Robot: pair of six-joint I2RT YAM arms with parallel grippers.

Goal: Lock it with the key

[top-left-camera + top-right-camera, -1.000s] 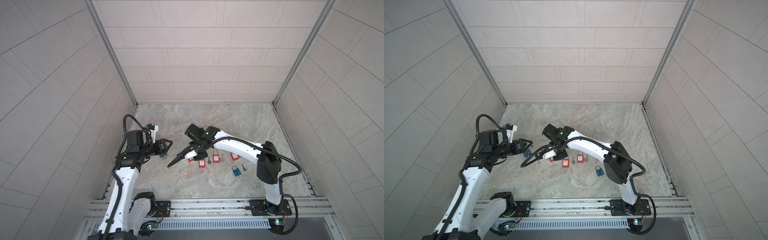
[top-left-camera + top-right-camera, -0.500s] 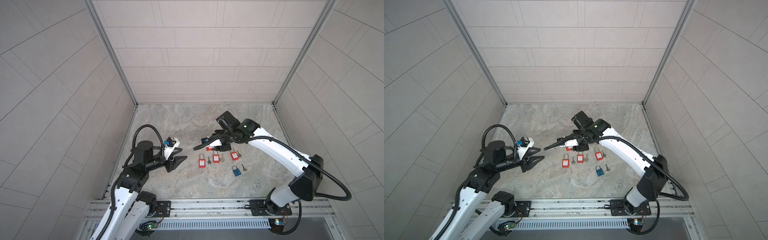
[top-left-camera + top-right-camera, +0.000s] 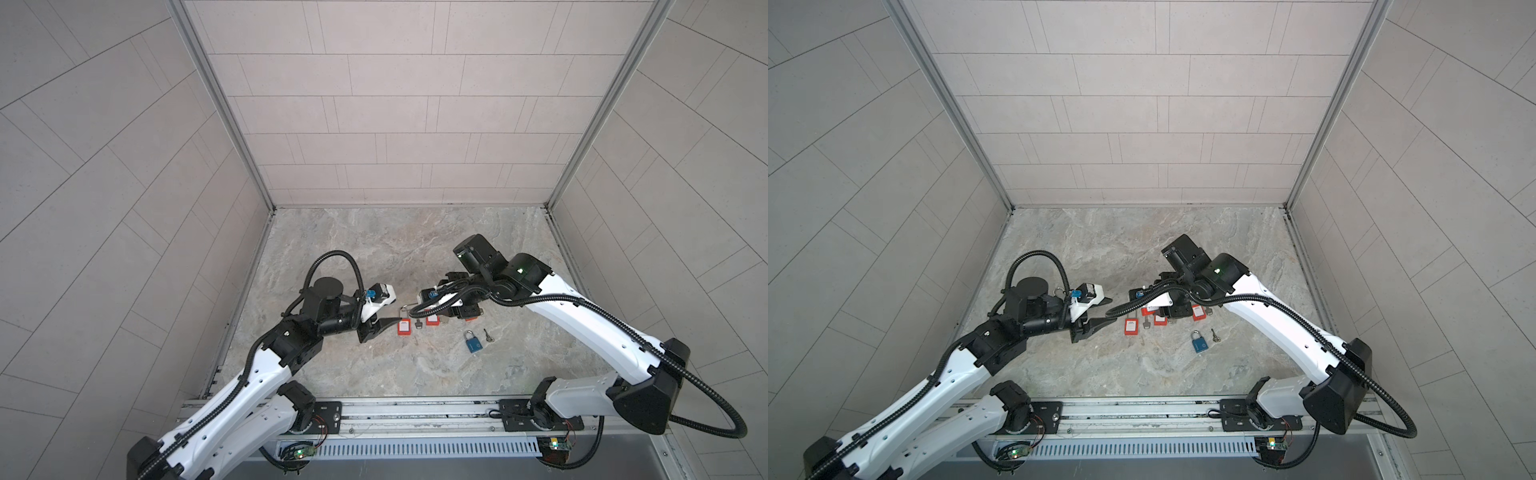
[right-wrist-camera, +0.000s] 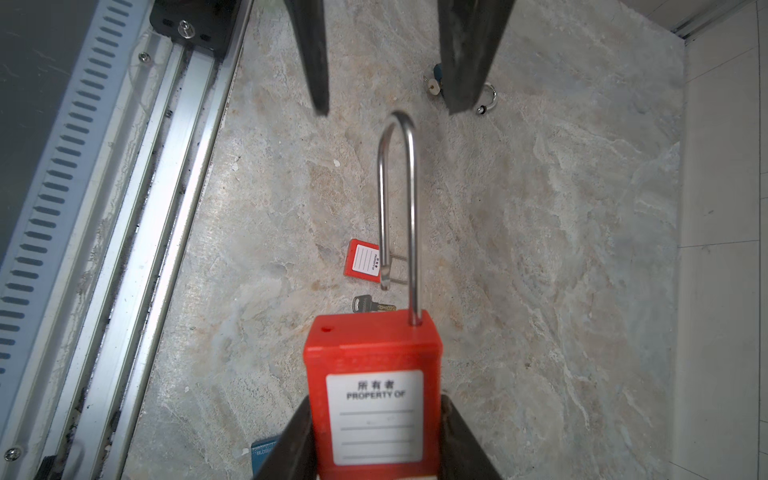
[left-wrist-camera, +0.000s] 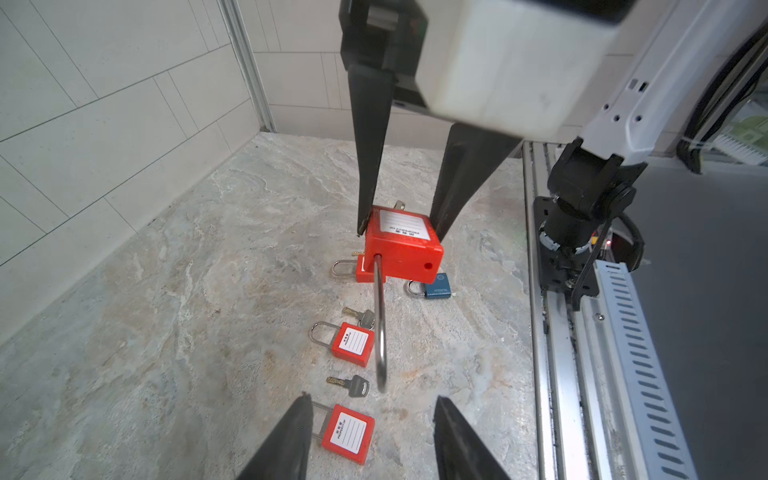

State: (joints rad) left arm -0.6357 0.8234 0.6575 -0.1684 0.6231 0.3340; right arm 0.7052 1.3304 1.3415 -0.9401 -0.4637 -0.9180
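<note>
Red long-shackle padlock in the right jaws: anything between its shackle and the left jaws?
Nothing visible. The steel shackle of the red plastic padlock points at the open left gripper with clear air between.

The held padlock (image 4: pixel 374 399) runs off the right wrist view's lower edge, base unseen; a blue padlock (image 4: pixel 263 451) shows only a corner beside the right gripper (image 4: pixel 376 411); a ringed thing (image 4: pixel 487 97) behind the left gripper (image 4: pixel 389 111) is too hidden to name; in the left wrist view only a stub of key (image 5: pixel 400 204) shows past the held padlock; a red padlock (image 5: pixel 360 270) lies mostly behind it; in both top views the right gripper covers most of the held padlock.
</note>
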